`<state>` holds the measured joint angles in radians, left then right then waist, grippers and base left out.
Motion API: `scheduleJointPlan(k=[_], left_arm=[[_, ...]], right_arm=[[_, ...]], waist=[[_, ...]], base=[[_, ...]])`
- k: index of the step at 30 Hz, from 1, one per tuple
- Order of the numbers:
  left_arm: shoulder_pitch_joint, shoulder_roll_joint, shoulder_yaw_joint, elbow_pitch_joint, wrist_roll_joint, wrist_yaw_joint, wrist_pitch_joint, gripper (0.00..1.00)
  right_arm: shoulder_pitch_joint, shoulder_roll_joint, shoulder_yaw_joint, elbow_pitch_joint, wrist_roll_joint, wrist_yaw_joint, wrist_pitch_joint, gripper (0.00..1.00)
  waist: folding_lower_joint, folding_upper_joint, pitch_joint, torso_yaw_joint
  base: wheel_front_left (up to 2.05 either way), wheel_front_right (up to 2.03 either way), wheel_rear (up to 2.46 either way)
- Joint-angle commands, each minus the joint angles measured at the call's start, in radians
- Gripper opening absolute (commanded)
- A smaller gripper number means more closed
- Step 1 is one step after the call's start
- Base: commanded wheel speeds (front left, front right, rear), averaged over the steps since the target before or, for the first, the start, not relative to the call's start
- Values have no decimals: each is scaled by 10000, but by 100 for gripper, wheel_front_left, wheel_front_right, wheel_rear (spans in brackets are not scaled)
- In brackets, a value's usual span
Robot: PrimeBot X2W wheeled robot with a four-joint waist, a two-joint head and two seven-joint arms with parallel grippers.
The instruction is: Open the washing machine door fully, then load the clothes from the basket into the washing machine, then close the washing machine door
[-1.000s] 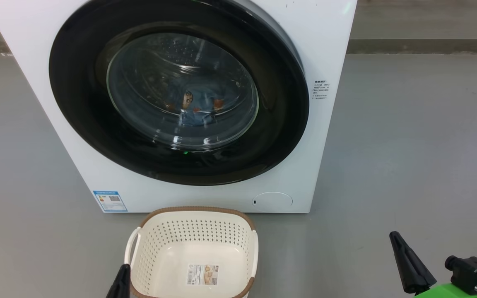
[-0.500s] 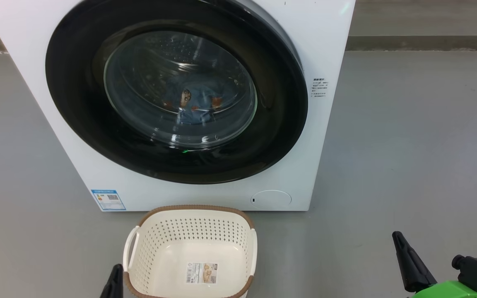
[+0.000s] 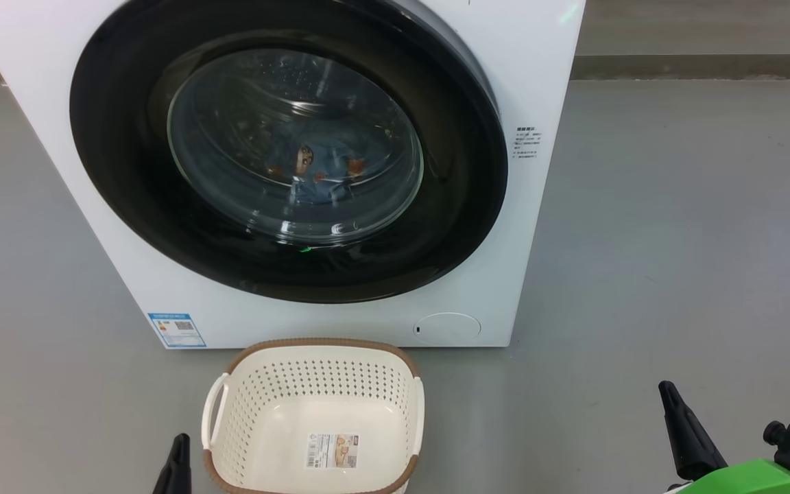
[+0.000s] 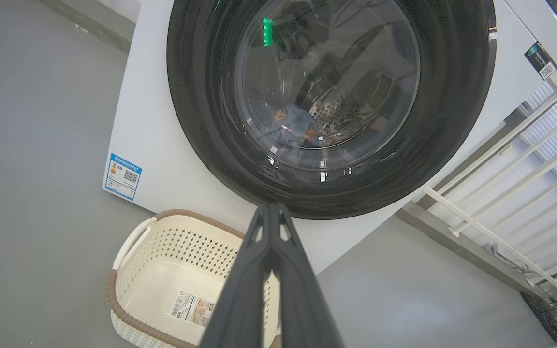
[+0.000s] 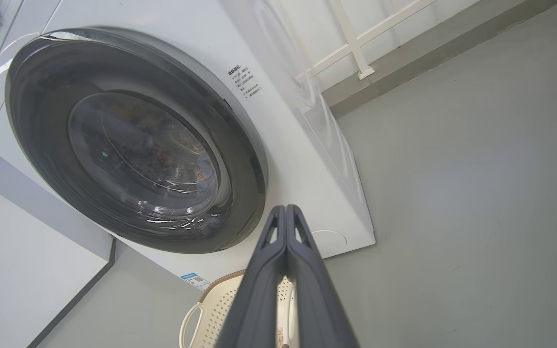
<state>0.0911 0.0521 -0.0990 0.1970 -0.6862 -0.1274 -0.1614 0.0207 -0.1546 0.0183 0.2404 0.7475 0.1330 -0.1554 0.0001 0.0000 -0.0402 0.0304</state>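
Both grippers have their fingers pressed flat together, gripping nothing. The left gripper (image 4: 271,212) hangs low beside the basket (image 3: 319,387), at its left near corner, tip pointing toward the machine (image 3: 546,62). The right gripper (image 5: 285,211) hangs over bare floor (image 3: 676,240), well apart from the basket on its right side. The door (image 3: 121,171) sits shut, its black rim flush against the machine's white front. Behind the glass, the clothes (image 3: 319,171) lie in a blue heap at the bottom of the drum, with an orange-brown cartoon figure showing. The basket stands upright on the floor just in front of the machine, below the door, between the blue label (image 3: 175,330) and the round flap (image 3: 446,328). Its bare bottom shows a sticker (image 3: 332,451). A white railing (image 5: 353,43) runs beside the machine.
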Motion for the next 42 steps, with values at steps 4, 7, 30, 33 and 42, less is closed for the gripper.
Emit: scheduleJointPlan(k=[4,7,30,33,42], left_arm=[[-556,135,236,-148,-588,-4,121,0],[-608,143,284,-123,-907,-6,199,0],[-1020,200,679,78,-3443,-16,827,0],[-1072,206,730,103,-3759,-17,906,0],[-1209,221,868,163,-4599,-19,1121,0]], right_arm=[[-488,-6,-86,-191,507,-7,154,0],[-517,31,-130,-181,792,-8,243,0],[-757,323,-478,-102,3062,-12,954,0],[-787,360,-522,-92,3346,-13,1043,0],[-867,457,-638,-66,4103,-14,1280,0]], waist=[[-1,0,19,-14],[-1,0,33,-24],[-1,0,143,-105],[-1,0,157,-116],[-1,0,193,-143]], base=[[0,0,0],[0,0,0],[0,0,0],[0,0,0],[0,0,0]])
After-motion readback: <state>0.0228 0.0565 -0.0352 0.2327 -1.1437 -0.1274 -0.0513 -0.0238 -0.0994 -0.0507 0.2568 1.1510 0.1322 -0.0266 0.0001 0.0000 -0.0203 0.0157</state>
